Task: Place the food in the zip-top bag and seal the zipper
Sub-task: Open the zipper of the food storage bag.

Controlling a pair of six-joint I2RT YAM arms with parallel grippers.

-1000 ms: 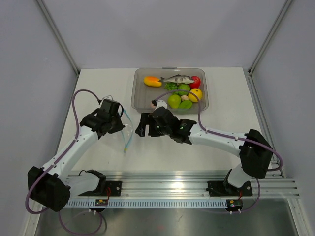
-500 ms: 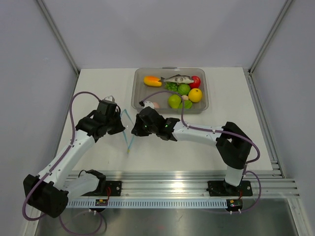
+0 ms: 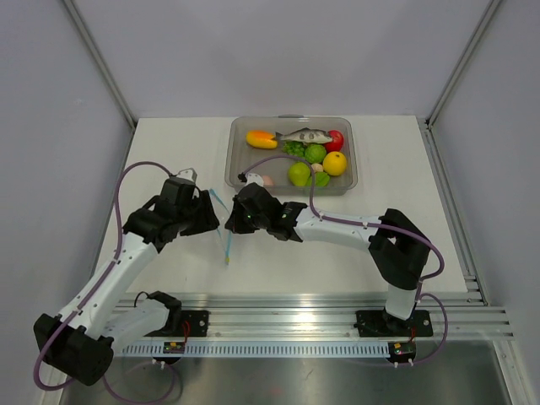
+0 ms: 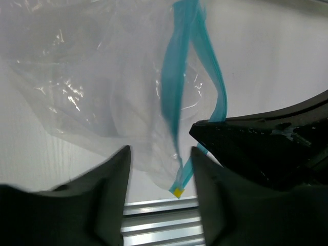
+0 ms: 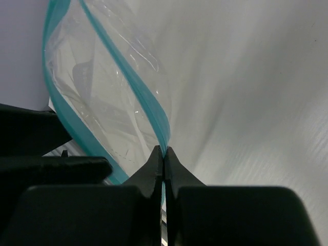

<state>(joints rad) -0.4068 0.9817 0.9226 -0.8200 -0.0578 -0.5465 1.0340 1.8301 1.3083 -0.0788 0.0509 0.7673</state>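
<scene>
The zip-top bag (image 4: 97, 87), clear and floppy, hangs between my two grippers over the table. Its zipper (image 3: 224, 245) is a teal strip; in the left wrist view the zipper (image 4: 171, 102) splits into two lips. My right gripper (image 5: 164, 151) is shut on one lip of the zipper (image 5: 148, 110) and shows in the top view as the right gripper (image 3: 231, 221). My left gripper (image 4: 160, 171) stands open with the zipper's end loose between its fingers; from above the left gripper (image 3: 211, 221) sits just left of the bag. The food (image 3: 299, 174) lies in the tray.
A rigid clear tray (image 3: 355, 135) at the back of the table holds a mango shape (image 3: 261, 139), a toy fish (image 3: 305, 136), green and yellow fruits and a pinkish egg (image 3: 267, 180). The aluminium rail (image 3: 321, 305) runs along the near edge.
My right gripper moved a little left from just beside the bag and shut on the zipper lip. My left gripper opened and let go of the bag.
</scene>
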